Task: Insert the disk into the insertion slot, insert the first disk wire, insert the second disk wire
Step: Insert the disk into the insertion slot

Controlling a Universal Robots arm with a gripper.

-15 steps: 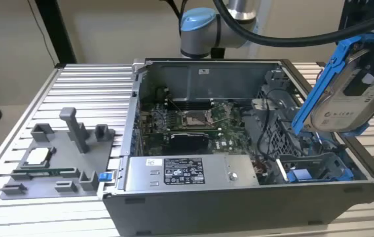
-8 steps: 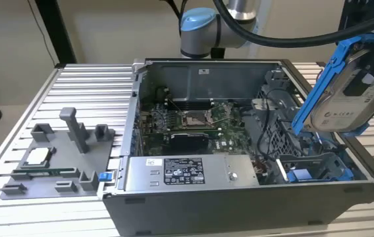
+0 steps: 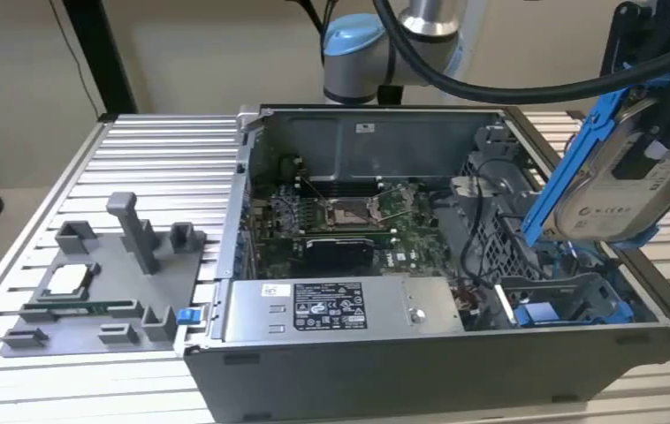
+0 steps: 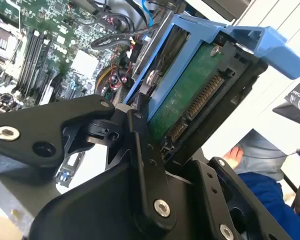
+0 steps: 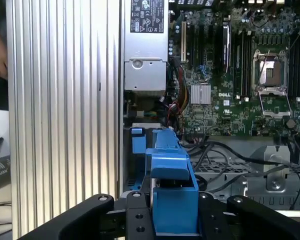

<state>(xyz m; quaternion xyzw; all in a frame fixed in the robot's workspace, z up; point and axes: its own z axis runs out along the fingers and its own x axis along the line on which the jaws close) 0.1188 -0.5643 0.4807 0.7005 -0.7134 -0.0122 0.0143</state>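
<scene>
Your pincer [image 3: 663, 132] is closed on the disk [image 3: 612, 194], gripping it at its blue carrier. You hold the disk tilted in the air, over the exterior view's right side of the open computer case [image 3: 430, 375]. The insertion slot [image 3: 565, 300] lies inside the case below the disk, not touching it. The case stands on the ribbed table [image 3: 158, 150].

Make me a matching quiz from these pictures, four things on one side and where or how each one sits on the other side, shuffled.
Things:
1. disk
2. insertion slot
3. power supply box
4. grey fixture plate

States:
A. empty
B. on the table, outside the computer case
C. clamped in the gripper
D. inside the case, sticker facing up

Pairs: 1-C, 2-A, 3-D, 4-B
</scene>
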